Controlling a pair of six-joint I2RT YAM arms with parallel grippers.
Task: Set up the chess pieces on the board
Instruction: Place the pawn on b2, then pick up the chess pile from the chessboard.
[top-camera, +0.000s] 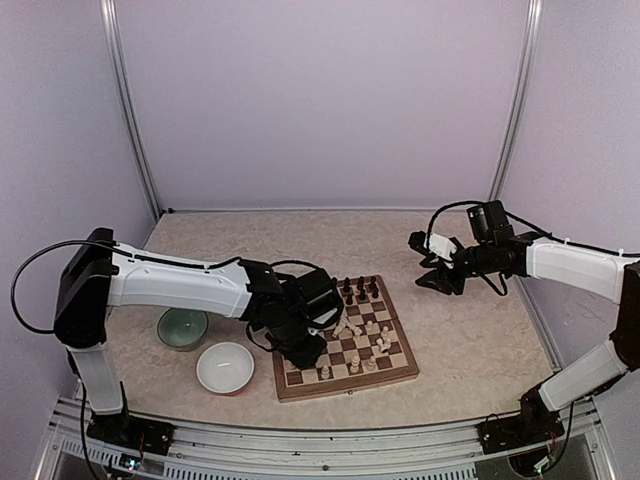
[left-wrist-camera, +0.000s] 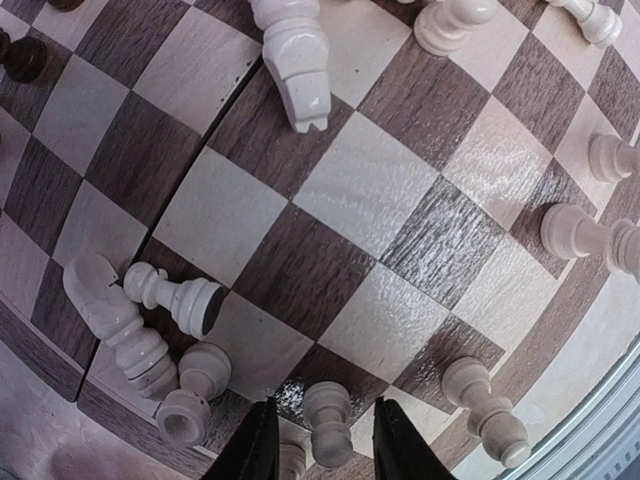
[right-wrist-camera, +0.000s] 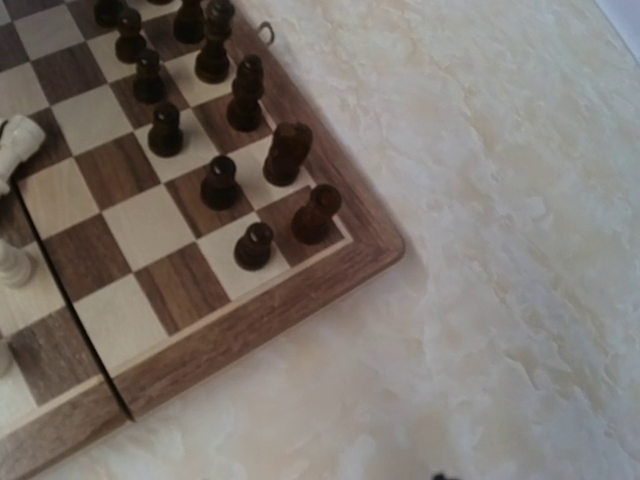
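The board lies in the middle of the table. Dark chess pieces stand in two rows at its far edge, and the right wrist view shows them at the board's corner. Cream chess pieces are scattered over the near half. My left gripper hangs low over the near left squares. Its jaws are open, with an upright cream pawn between them and a gap on each side. A cream knight and several other cream pieces lie on their sides. My right gripper hovers right of the board, open and empty.
A green bowl and a white bowl sit left of the board, under my left arm. More cream pawns stand near the board's edge. Bare marbled tabletop lies right of the board. Walls close in the back and sides.
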